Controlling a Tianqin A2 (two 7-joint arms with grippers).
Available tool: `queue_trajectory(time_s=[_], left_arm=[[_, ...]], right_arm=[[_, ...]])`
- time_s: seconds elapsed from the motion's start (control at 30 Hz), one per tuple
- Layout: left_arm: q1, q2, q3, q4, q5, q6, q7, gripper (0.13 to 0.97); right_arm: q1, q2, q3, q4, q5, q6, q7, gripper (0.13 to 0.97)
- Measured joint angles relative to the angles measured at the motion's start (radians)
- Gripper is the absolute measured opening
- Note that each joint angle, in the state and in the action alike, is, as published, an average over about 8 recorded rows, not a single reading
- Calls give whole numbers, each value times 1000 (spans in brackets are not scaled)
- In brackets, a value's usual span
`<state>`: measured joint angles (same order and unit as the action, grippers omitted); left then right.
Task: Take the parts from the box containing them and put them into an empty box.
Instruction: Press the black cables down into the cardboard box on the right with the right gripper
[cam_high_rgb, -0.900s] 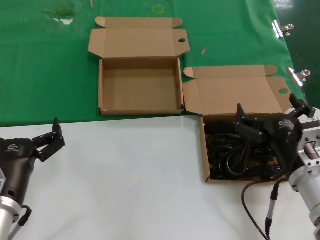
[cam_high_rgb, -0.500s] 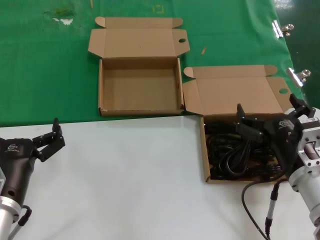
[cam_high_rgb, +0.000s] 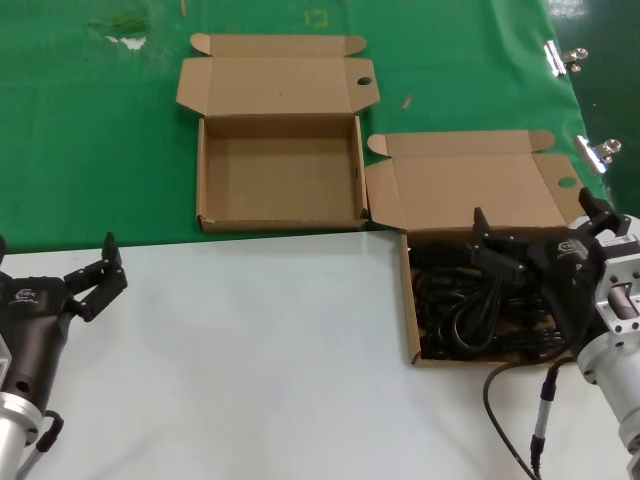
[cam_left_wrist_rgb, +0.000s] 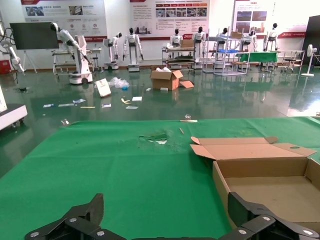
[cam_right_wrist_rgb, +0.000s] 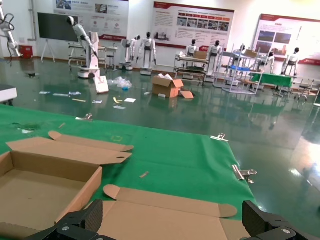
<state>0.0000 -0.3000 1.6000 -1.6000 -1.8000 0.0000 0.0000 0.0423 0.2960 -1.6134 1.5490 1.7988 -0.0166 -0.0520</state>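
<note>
Black power cords (cam_high_rgb: 465, 310) lie tangled in the brown cardboard box (cam_high_rgb: 407, 305) at the right, its lid (cam_high_rgb: 470, 190) folded back. The empty twin box (cam_high_rgb: 280, 170) stands farther back, left of it, and shows in the left wrist view (cam_left_wrist_rgb: 265, 185) and right wrist view (cam_right_wrist_rgb: 40, 190). My right gripper (cam_high_rgb: 540, 225) is open above the cord box, holding nothing; its view looks over the lid (cam_right_wrist_rgb: 165, 220). My left gripper (cam_high_rgb: 112, 262) is open and empty over the white table at the near left.
A green cloth (cam_high_rgb: 90, 130) covers the back of the table, and the white surface (cam_high_rgb: 250, 370) the front. Metal clips (cam_high_rgb: 560, 55) hold the cloth's right edge. My own black cable (cam_high_rgb: 505, 410) loops by the right arm.
My left gripper has shifted very slightly; the right arm, boxes and cords have not moved.
</note>
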Motion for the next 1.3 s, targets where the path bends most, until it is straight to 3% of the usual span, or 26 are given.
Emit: queue_trajectory(time_s=[0.37,0.83,0.93,1.07,1.3], left_arm=[[0,0,0,0,0,0,0,762],[0,0,0,0,0,0,0,438],[0,0,0,0,0,0,0,361],[0,0,0,0,0,0,0,361],[0,0,0,0,0,0,0,240]], right_arm=[[-7,46,-56,21,31,34,23,965],[16,153,-138,59,67,31,32,965],[26,187,-143,67,60,-11,28,965],[45,238,-138,74,50,-100,13,965],[112,336,-113,70,57,-314,-56,965]])
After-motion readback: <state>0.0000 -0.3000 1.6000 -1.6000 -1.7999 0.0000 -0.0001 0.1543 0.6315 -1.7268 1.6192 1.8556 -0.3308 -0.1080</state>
